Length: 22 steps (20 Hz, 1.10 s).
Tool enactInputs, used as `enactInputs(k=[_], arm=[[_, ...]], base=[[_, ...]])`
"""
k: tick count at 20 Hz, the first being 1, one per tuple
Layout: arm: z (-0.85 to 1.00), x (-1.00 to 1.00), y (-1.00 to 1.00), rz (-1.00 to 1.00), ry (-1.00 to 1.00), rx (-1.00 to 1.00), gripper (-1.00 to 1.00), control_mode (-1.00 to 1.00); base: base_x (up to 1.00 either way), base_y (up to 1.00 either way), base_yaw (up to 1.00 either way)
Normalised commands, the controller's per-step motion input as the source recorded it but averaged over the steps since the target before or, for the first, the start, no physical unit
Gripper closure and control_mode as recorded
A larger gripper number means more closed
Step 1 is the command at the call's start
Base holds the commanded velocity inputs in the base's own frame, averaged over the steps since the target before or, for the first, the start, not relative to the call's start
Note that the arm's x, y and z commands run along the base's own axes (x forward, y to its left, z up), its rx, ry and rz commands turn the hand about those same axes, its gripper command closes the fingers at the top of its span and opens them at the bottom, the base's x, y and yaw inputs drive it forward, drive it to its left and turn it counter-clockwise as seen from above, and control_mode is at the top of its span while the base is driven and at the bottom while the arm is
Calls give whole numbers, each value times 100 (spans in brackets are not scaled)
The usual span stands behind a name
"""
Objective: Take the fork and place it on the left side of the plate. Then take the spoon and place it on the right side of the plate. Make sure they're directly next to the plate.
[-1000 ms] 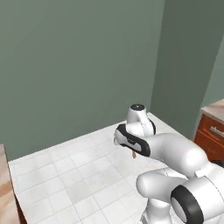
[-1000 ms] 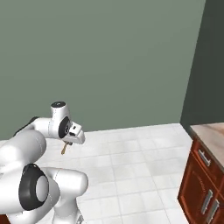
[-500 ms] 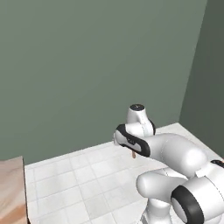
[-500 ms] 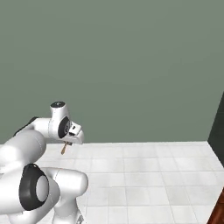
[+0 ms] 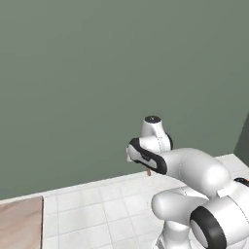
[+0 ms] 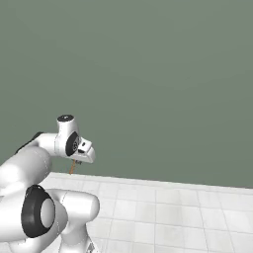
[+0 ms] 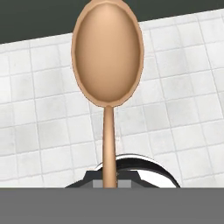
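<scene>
The tool (image 6: pixel 79 159) is clamped on the thin straight handle of the small tan-brown spoon (image 7: pixel 108 65), whose long axis runs straight out from the fingers, oval bowl farthest away and open face toward the hand camera. Below lies a white tiled floor (image 7: pixel 39 100) meeting a grey-green wall (image 6: pixel 158 74); from the base cameras the spoon seems a small brown sliver hanging under the hand.

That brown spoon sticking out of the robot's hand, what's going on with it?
The white arm is carrying the spoon. Its gripper is shut on the thin handle, and in the hand view the oval bowl points away from the hand, out over the pale tiled floor. From the base views the arm is folded in close to the robot's body, with the spoon's tip hanging just below the hand. A grey-green wall stands ahead, and a corner of a wooden surface shows at the lower left of the left base view.
</scene>
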Motion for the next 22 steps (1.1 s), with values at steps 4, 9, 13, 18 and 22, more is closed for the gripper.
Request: enactInputs(k=[4, 9, 13, 18, 22], arm=[[0, 0, 0, 0, 0, 0, 100, 100], [0, 0, 0, 0, 0, 0, 100, 100], [0, 0, 0, 0, 0, 0, 100, 100], [0, 0, 0, 0, 0, 0, 100, 100], [0, 0, 0, 0, 0, 0, 100, 100]], base=[[78, -8, 30], [78, -9, 31], [76, -8, 39], [71, -7, 46], [70, -7, 48]])
